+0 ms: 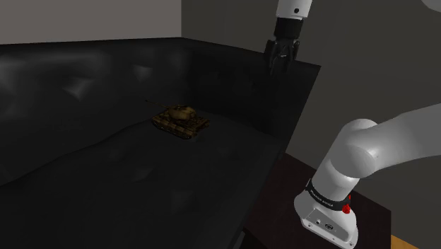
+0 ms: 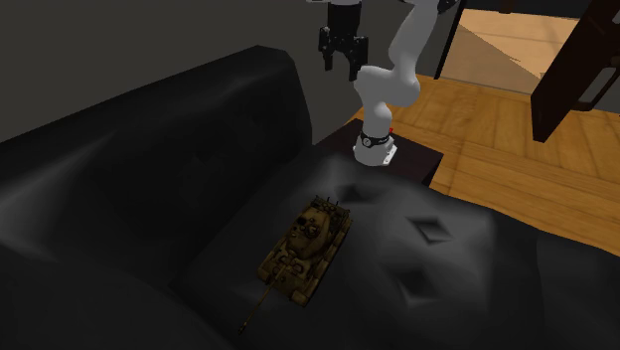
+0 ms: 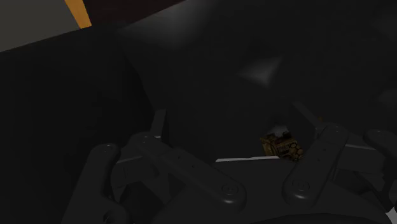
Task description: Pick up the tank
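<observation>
tank on the sofa seat, my hand high to its right

in the shoulder view the camouflage tank [image 1: 181, 120] sits flat on the black sofa [image 1: 85, 177] seat. to its right my hand [image 1: 283, 65] hangs above the armrest, fingers spread wide and empty, well apart from it. i judge it placed for a clear descent.

A black tufted sofa [image 1: 141, 191] carries one brown camouflage tank [image 1: 181, 121], which sits upright on the seat cushion near the backrest [image 1: 85, 78].
</observation>
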